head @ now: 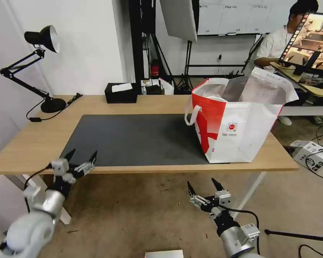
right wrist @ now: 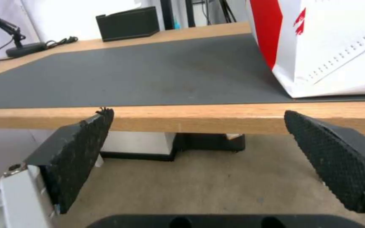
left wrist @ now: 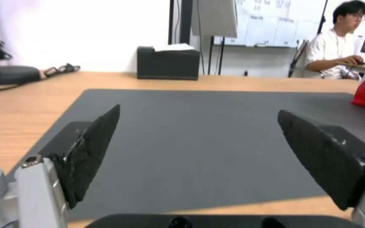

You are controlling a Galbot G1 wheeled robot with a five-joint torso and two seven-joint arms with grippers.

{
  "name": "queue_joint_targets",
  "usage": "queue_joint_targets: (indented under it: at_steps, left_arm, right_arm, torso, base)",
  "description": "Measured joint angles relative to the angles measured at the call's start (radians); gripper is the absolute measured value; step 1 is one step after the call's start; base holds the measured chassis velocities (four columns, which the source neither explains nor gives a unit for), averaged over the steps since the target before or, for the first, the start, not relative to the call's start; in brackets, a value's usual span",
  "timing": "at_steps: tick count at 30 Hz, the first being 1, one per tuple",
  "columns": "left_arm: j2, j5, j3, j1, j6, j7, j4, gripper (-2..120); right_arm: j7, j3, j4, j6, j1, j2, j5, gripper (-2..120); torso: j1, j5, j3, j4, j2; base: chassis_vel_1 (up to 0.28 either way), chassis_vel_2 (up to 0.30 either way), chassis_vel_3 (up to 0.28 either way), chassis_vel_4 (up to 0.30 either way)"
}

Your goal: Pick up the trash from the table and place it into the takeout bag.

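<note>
Takeout bag (head: pixel 240 132) on table (head: pixel 43 136) w/ mat (head: pixel 132 139), maybe holding trash.

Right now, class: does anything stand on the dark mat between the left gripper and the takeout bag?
Nothing visible does. The left gripper hangs open at the dark mat's near left corner; bare mat runs across to the takeout bag.

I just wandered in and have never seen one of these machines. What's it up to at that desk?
Right now the robot is holding nothing. Its left gripper hangs open over the near edge of the dark grey mat, and its right gripper is open too, lower down, in front of the table edge. A white and red takeout bag stands open on the right part of the table, with something round and white just visible inside. A black tissue box and a desk lamp sit at the back.
</note>
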Motion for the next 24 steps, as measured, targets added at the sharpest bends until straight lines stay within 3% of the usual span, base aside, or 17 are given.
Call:
queue_joint_targets:
  at_steps: [2,10,24]
  left_arm:
    - [-0.061,0.049,-0.022,0.058,-0.081,0.024,0.001,100]
    - [-0.167,0.108,-0.046,0.156,-0.190,0.049,0.007,100]
    - [-0.205,0.146,-0.041,0.177,-0.226,0.057,0.006,100]
  right_arm:
    - [0.000,0.000,0.000,0.000,0.000,0.000,0.000,100]
    - [0.000,0.000,0.000,0.000,0.000,0.000,0.000,100]
    - [0.000,0.000,0.000,0.000,0.000,0.000,0.000,100]
  torso:
    - [0.000,0.0000,0.000,-0.0001,0.000]
    - [0.000,0.0000,0.000,0.0000,0.000]
    - [0.000,0.0000,0.000,0.0000,0.000]
  base:
    - [0.000,0.000,0.000,0.000]
    - [0.000,0.000,0.000,0.000]
    - [0.000,0.000,0.000,0.000]
